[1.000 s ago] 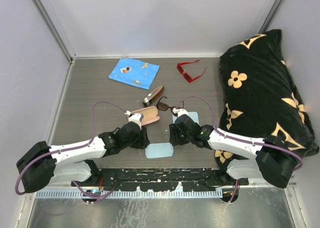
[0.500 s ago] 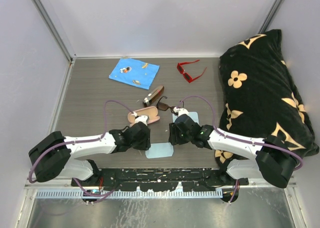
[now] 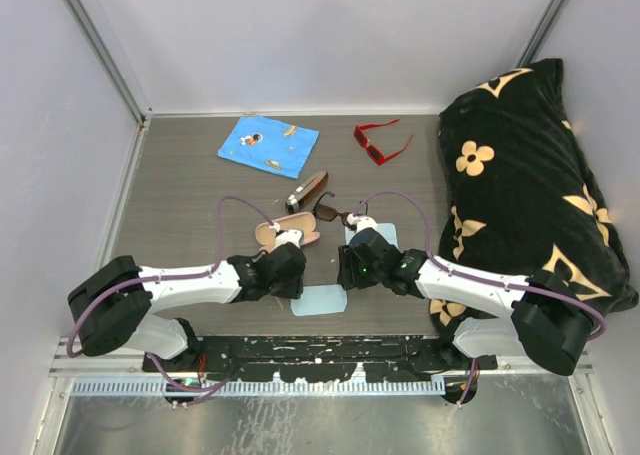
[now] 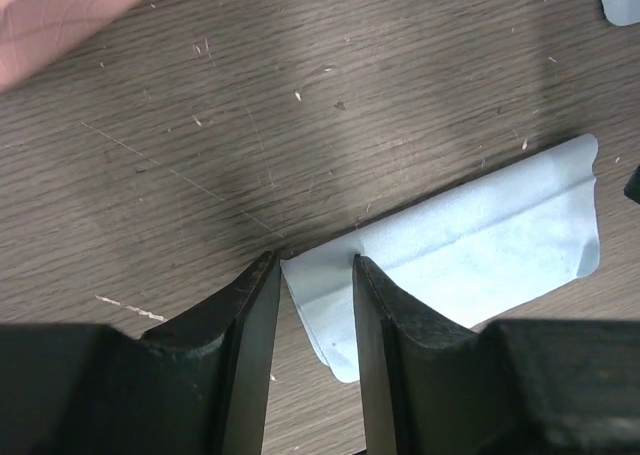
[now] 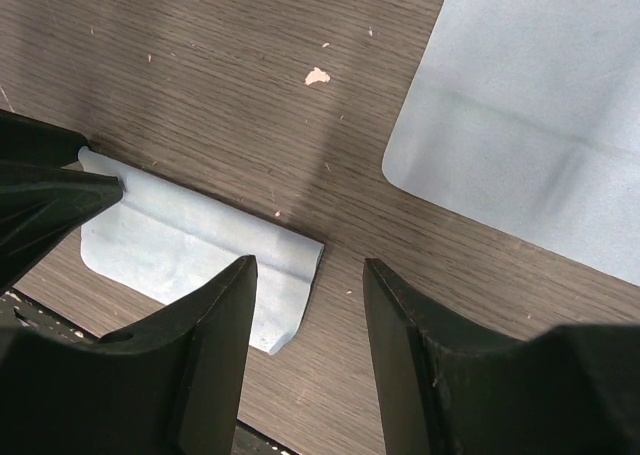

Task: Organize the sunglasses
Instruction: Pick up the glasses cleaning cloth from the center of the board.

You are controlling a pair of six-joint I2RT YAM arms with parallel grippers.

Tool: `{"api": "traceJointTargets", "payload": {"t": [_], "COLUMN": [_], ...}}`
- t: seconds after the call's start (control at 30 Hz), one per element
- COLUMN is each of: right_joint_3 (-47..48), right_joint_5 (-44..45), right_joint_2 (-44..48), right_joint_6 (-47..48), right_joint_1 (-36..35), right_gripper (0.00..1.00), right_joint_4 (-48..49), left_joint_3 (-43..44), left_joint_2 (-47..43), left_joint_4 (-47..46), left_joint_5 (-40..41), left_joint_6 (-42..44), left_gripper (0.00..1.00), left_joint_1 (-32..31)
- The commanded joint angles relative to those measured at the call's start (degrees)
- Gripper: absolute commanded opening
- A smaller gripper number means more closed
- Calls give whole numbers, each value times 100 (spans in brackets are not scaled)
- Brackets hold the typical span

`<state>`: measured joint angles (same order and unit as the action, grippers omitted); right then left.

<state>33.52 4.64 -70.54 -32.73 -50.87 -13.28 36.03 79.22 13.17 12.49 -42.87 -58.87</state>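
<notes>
Left gripper (image 4: 317, 265) has swung in from the left and narrowed its jaws astride one corner of the small pale-blue cloth (image 4: 470, 255), low centre in the top view. A gap shows between the fingers, so nothing is pinched yet. Right gripper (image 5: 308, 265) hangs parted over the cloth's other end, empty. (Cloth first, it seems.) Neither pair is touched: brown sunglasses (image 3: 335, 213) sit mid-frame near the pink case (image 3: 287, 236), red sunglasses (image 3: 380, 141) upper right, well apart. The organising proper hasn't begun, I'd judge.
</notes>
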Motion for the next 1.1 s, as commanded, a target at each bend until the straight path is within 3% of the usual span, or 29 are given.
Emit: {"api": "traceJointTargets", "payload": {"t": [0.0,0.4,0.73,1.07], "right_joint_3": [24,-57,-284,93], "right_joint_5": [89,573,1022,68], "right_joint_2": [12,156,504,-69], "right_joint_6": [-27,-226,-373,-233], "right_joint_1": [7,7,7,16], "right_gripper": [53,53,55,58], "right_joint_4": [203,287,621,482], "left_joint_3": [154,83,-93,-71], "left_joint_2": [132,185,-113,-179], "left_joint_4": [120,99,74,165], "left_joint_5": [233,158,200,220], "left_joint_6": [5,42,40,91], "left_gripper": [35,0,0,0], "left_joint_1": [-28,-33,-30,-29]}}
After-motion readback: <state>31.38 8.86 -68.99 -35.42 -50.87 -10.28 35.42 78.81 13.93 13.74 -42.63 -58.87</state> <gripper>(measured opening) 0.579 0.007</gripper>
